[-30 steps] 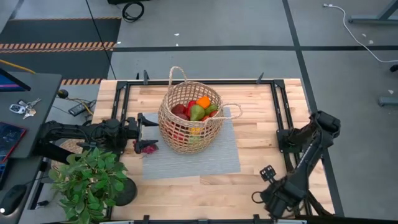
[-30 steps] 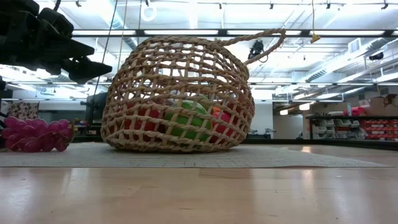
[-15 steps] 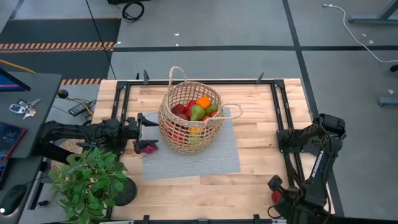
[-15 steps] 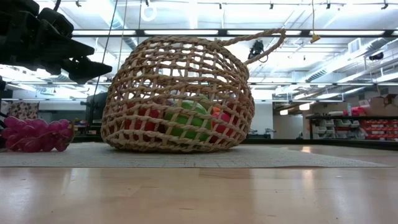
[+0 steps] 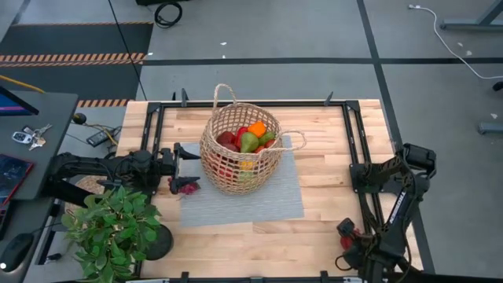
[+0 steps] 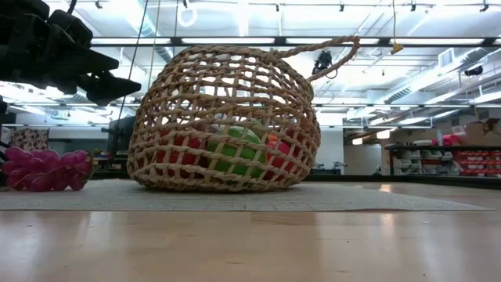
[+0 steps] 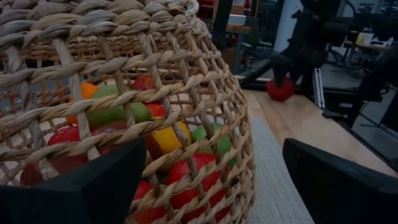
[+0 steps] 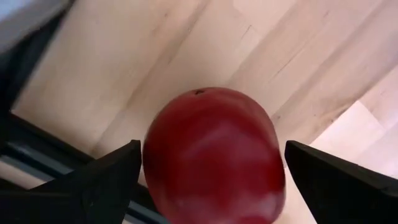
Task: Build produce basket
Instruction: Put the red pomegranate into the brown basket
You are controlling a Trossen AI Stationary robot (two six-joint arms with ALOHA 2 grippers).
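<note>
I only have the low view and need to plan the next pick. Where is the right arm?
Observer: The right gripper hangs over a red apple at the table's near right corner, jaws open around it.
Operator: Anything else outside the round woven wicker basket?
Observer: From above, only the purple grape bunch lies on the grey mat, left of the basket.
Operator: And the left gripper?
Observer: The left gripper is open, pointing at the basket's side.
</note>
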